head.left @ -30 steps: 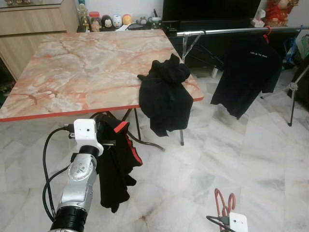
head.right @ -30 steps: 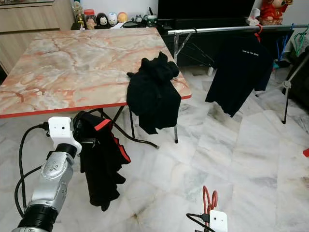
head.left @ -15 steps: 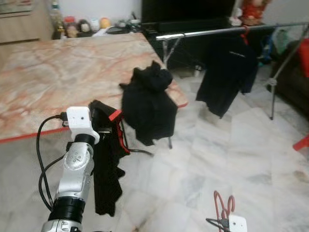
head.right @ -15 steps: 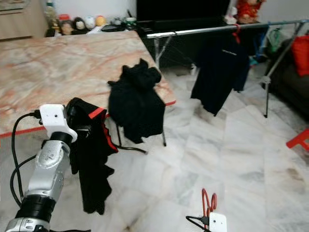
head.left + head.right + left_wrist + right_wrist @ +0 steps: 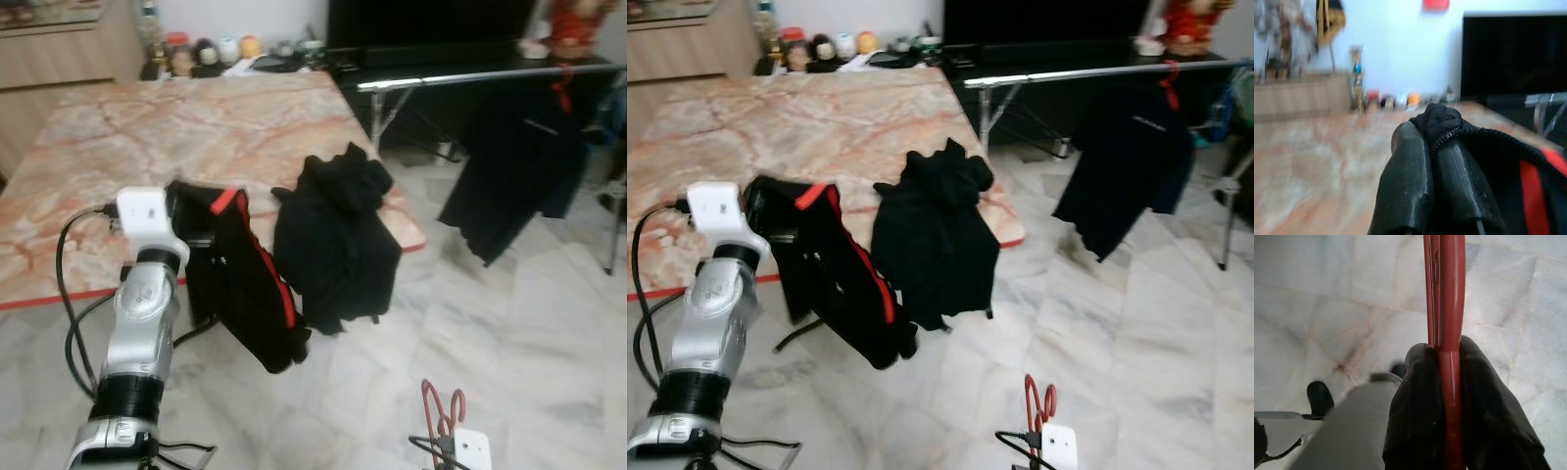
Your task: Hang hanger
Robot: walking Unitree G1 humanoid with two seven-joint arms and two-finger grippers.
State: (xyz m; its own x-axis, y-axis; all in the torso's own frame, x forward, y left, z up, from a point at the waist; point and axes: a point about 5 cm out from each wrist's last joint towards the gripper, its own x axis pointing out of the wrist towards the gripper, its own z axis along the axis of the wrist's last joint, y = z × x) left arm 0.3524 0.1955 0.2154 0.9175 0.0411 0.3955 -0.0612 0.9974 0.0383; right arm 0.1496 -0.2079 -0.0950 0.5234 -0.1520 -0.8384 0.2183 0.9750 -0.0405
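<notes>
The right gripper [image 5: 1447, 377] sits low at the frame edge in the eye views, largely cut off; only its white wrist block and the red loop above it show there. The wrist view settles the matter: both black fingers [image 5: 1418, 396] are clamped on the shaft of the red hanger [image 5: 1445, 293], which runs straight out between them over the marble floor [image 5: 1312, 293]. The hanger's far end is cropped.

The left gripper [image 5: 1432, 161] is raised beside the near edge of the worktop [image 5: 118, 147], its fingers pinched tight on a fold of the black garment with red trim [image 5: 245, 284], which drapes down from the grip. The fingertips are buried in the cloth in the eye views.

A second black garment [image 5: 338, 240] lies over the worktop's corner, half hanging off. A black T-shirt [image 5: 514, 166] hangs on the metal clothes rail [image 5: 460, 76] at the far right, well apart from the hanger.

Against half a second ago, the camera has swung, so the scene sits differently in frame, and the held garment now swings out at a slant rather than hanging straight.
</notes>
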